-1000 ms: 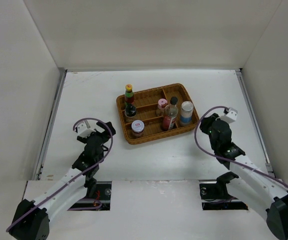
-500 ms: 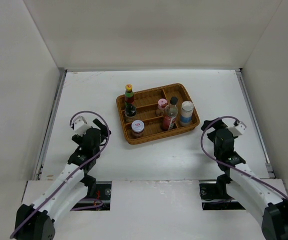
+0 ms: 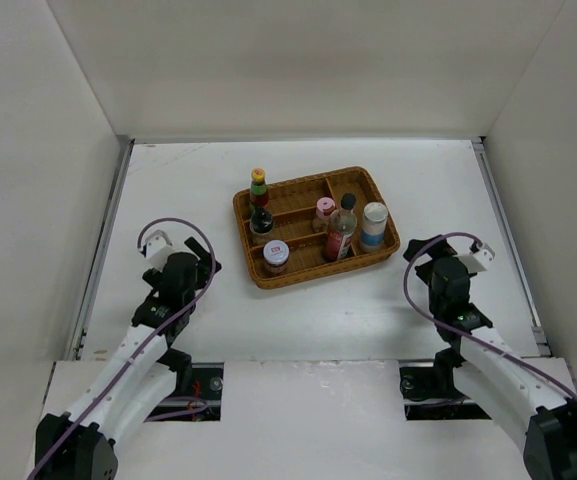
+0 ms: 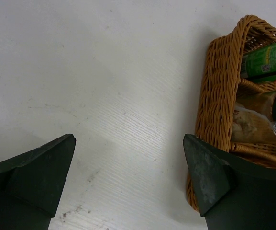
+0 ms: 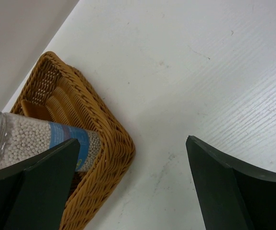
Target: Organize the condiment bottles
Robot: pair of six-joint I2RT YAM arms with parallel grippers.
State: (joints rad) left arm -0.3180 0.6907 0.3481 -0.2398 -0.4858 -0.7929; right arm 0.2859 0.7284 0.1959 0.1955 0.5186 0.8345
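All the condiment bottles stand in the brown wicker tray [image 3: 318,272]: the dark yellow-capped bottle [image 3: 259,205], the short red-white-lidded jar [image 3: 276,257], the pink-lidded jar [image 3: 324,212], the tall dark red-labelled bottle [image 3: 341,230] and the white blue-labelled shaker [image 3: 374,225]. My left gripper [image 3: 200,266] [image 4: 129,139] is open over bare table just left of the tray [image 4: 219,96], where a green-labelled bottle [image 4: 267,60] shows. To the tray's right, my right gripper [image 3: 420,252] [image 5: 133,140] is open and holds nothing, with the shaker [image 5: 37,139] behind the tray corner [image 5: 104,129].
White walls close in the table on the left, back and right. The tray sits mid-table, slightly tilted. Purple cables loop off both wrists. Bare white tabletop [image 3: 308,315] lies between the tray and the arm bases.
My right arm has drawn back from the tray's right side toward the near edge. The left arm has also pulled back and left a little. The bottles have not moved.
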